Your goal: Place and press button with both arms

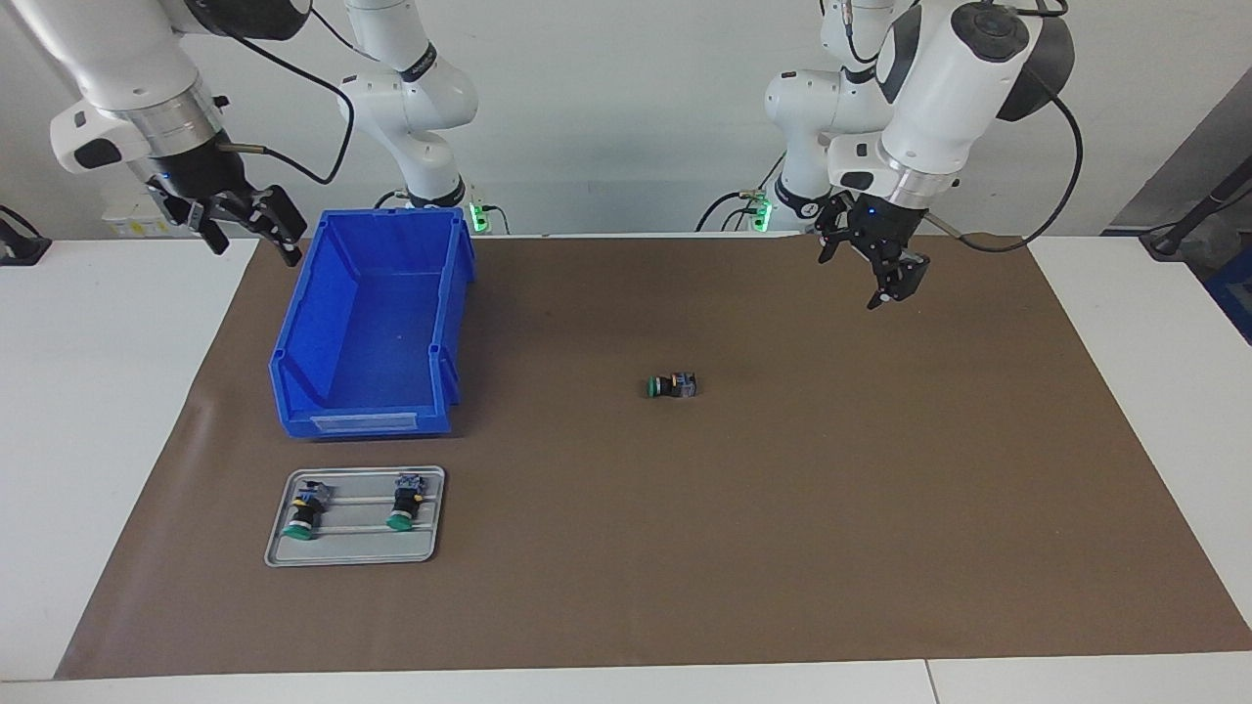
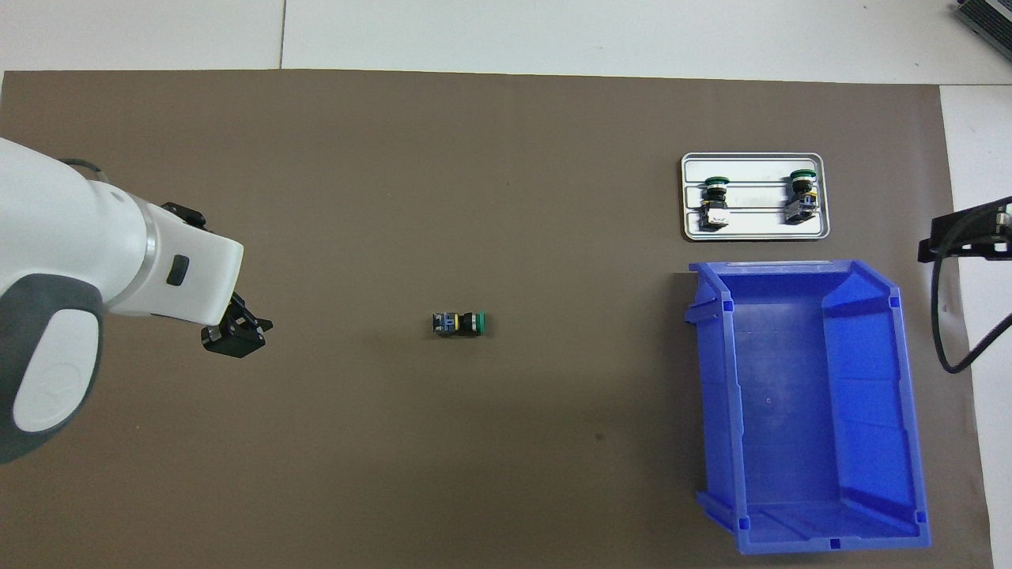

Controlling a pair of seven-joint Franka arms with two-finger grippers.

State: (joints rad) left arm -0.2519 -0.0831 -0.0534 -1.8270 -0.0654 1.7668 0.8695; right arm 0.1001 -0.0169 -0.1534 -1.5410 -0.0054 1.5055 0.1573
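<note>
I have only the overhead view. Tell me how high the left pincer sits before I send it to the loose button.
Observer: The facing view shows the left pincer hanging well above the mat and touching nothing. The button lies on its side on the mat, apart from it.
Operator: Now find the right pincer for me. I see only a black edge.
Observer: The right pincer is raised in the air beside the blue bin, by the bin's end nearest the metal tray. It holds nothing.
</note>
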